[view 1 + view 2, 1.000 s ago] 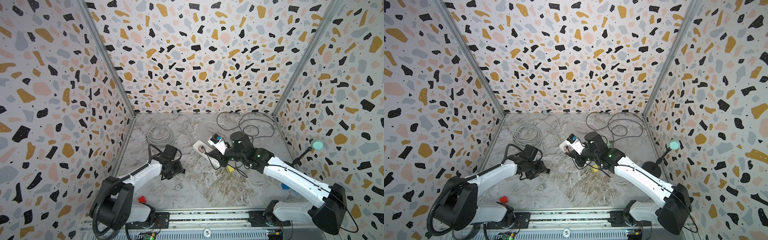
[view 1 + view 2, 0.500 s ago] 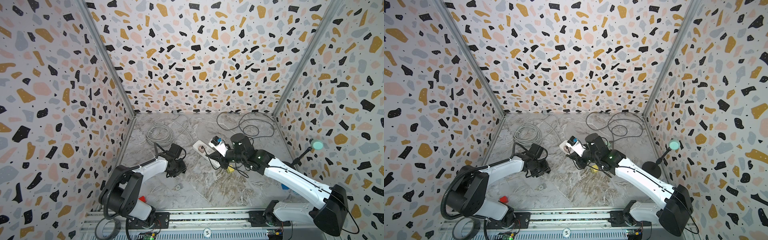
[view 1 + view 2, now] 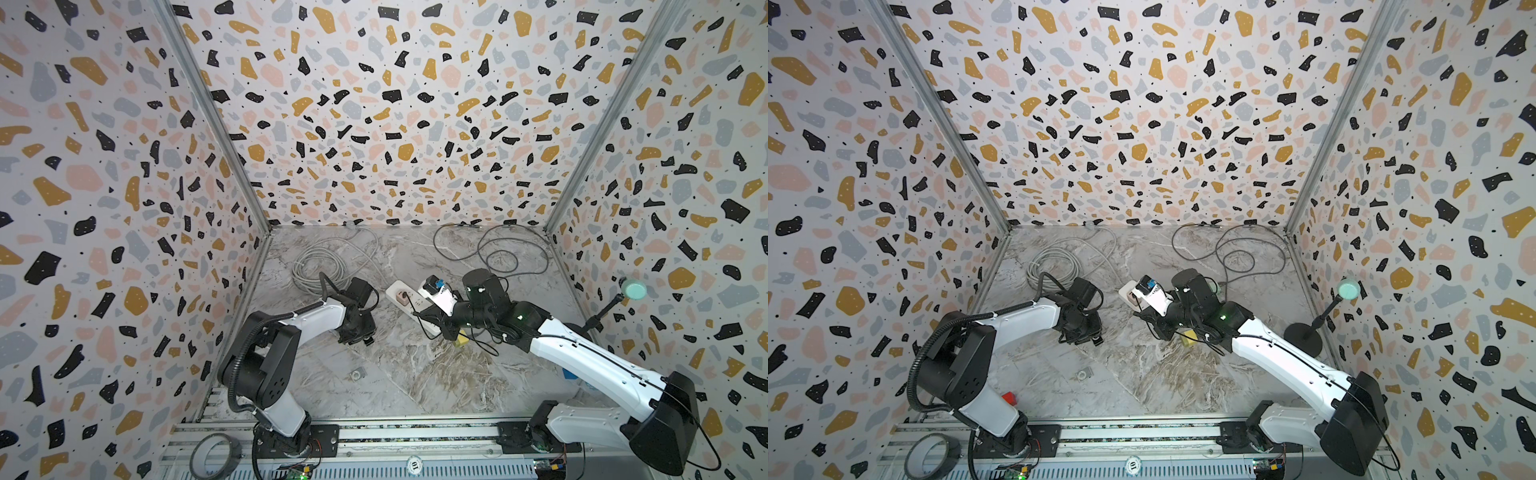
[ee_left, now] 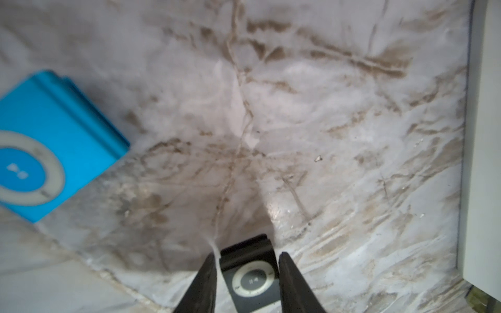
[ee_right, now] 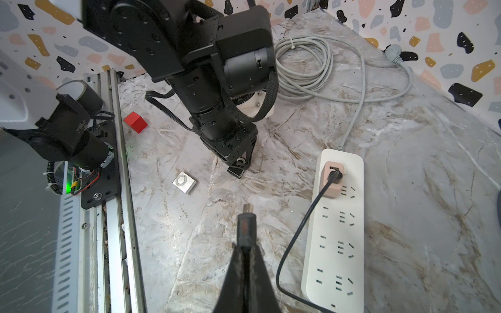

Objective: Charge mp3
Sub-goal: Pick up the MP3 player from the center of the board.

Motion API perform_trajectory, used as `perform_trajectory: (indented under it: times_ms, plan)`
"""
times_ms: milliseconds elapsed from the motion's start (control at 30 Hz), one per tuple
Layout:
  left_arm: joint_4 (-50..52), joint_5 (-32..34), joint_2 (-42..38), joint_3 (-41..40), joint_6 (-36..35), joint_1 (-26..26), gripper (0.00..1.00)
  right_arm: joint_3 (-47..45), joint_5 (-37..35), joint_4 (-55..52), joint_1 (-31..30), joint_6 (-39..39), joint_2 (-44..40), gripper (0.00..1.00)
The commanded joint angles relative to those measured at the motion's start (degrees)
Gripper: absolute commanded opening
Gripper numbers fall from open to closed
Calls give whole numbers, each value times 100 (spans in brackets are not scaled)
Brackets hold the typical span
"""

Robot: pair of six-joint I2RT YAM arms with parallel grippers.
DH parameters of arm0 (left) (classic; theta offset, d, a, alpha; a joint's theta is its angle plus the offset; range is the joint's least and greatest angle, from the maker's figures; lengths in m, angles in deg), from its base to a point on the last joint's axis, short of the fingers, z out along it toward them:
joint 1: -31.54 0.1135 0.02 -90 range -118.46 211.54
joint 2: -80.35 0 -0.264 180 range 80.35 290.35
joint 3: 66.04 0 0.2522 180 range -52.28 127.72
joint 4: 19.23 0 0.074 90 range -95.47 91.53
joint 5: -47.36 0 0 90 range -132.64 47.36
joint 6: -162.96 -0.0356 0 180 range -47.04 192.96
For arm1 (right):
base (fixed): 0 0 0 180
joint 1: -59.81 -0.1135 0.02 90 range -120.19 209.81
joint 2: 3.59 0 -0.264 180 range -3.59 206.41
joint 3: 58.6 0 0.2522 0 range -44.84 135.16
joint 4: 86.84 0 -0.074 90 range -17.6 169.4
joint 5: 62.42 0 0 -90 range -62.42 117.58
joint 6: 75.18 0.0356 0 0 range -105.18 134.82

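Near left gripper [image 4: 246, 254]: blue mp3 [image 4: 40, 151] | jaws narrow around black mp3 [image 4: 250, 281], grip unclear | right gripper [image 5: 246, 248] clamps plug [image 5: 246, 222] | marble floor [image 4: 325, 108]

The tabletop [image 3: 415, 374] has a marble pattern, grey with brown veins. At the back left a grey cable [image 3: 320, 266] lies in a coil and leads to a white power strip [image 5: 336, 230] near the middle. A pink adapter [image 5: 332, 178] sits in the strip, and a black cable [image 5: 298, 235] runs from it over the surface. A silver player [image 3: 356, 374] lies flat toward the front, and a red block [image 5: 135, 122] lies by the rail. A black player [image 4: 250, 273] and a blue player [image 4: 40, 146] lie near each other, not touching. A yellow block [image 3: 461, 341] rests near the strip.
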State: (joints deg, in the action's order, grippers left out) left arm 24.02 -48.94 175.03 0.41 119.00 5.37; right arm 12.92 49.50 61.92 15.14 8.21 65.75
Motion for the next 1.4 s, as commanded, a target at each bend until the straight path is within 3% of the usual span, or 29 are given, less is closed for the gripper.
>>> perform_trajectory:
  times_ms: [0,367,533,667,967,1133,1233,1367]
  plan:
    - [421,215,183,111,-288,-98,37,-3,81,-93,35,-77,-158,0]
    - [235,211,365,-20,-285,-204,29,-59,120,-106,45,-78,-191,0]
    - [215,283,333,31,-262,-206,38,-47,153,-98,43,-84,-178,0]
    - [179,297,417,87,-282,-216,38,-45,149,-99,43,-86,-159,0]
    - [268,382,543,174,-413,-217,28,-52,112,-141,46,-97,-207,0]
    - [137,273,446,140,-454,-213,14,-38,116,-144,44,-153,-184,0]
    - [-359,-168,-100,413,-486,-188,4,-1,-74,-94,41,-191,-227,0]
    - [-2143,-1568,-1301,770,115,-178,2,496,-187,-262,-81,-511,-55,0]
